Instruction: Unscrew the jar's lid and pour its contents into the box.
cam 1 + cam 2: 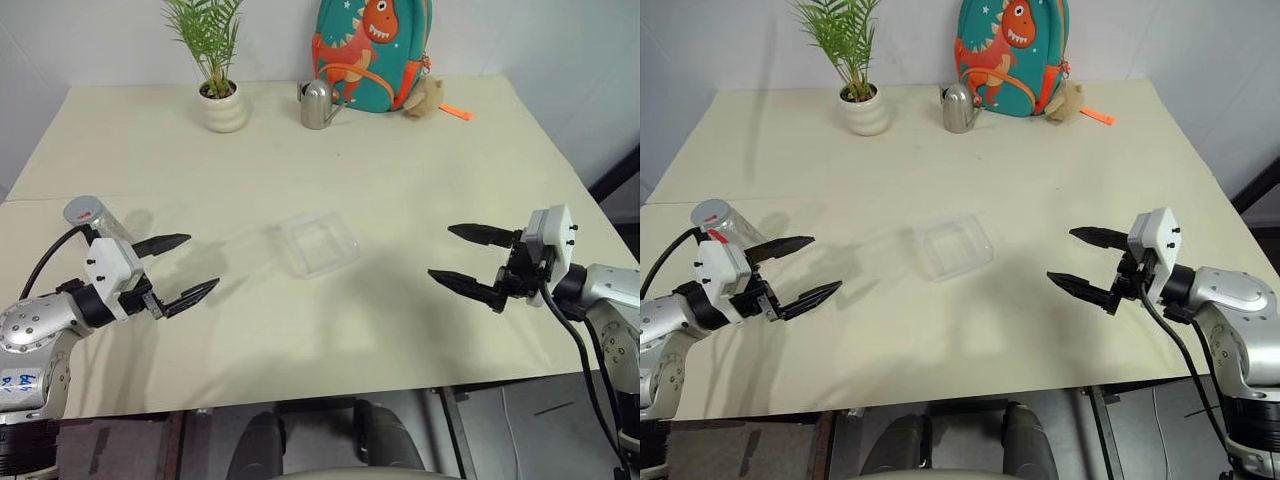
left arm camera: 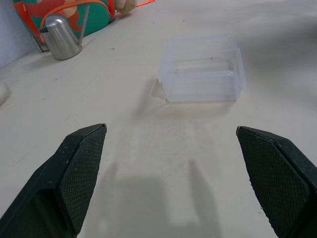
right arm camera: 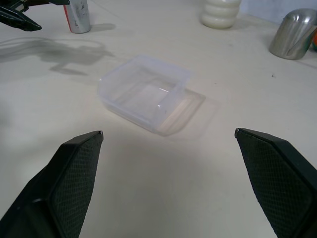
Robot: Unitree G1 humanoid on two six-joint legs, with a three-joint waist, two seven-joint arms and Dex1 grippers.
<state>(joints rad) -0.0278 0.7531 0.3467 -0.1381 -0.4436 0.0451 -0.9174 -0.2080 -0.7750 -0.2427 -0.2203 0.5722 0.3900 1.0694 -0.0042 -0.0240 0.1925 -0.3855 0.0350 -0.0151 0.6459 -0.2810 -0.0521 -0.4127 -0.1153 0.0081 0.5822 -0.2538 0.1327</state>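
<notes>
Wide cream table [image 1: 400,190], and both claws hang above its near half with plenty of bare surface between them. At the far edge, well beyond either claw, a dinosaur backpack [image 1: 372,50] leans on the wall with a silver watering can [image 1: 318,104] just in front of it and a potted plant [image 1: 220,95] off toward the left claw's side. A small plush toy [image 1: 425,97] sits against the backpack's other side.

Now the box [image 1: 320,243] — clear plastic, square, rounded corners, sitting flat between the two claws, slightly nearer the left one. From the right wrist view its floor looks bare; I can make out only a speck or two, too small to call.

The left claw [image 1: 180,270] points in toward the box, fingers spread wide and gripping nothing. The right claw [image 1: 467,257] mirrors it from the other side, fingers also parted and free.

And the jar [image 1: 92,216] — shiny, silvery, standing upright just behind the left claw's wrist, close to the table's left edge. Its lid [image 1: 85,209] is on top, grey with a red mark. In the right wrist view the jar [image 3: 78,16] stands beside the left claw's fingertips [image 3: 20,20], apart from them. With the lid on, the inside of the jar is hidden.
</notes>
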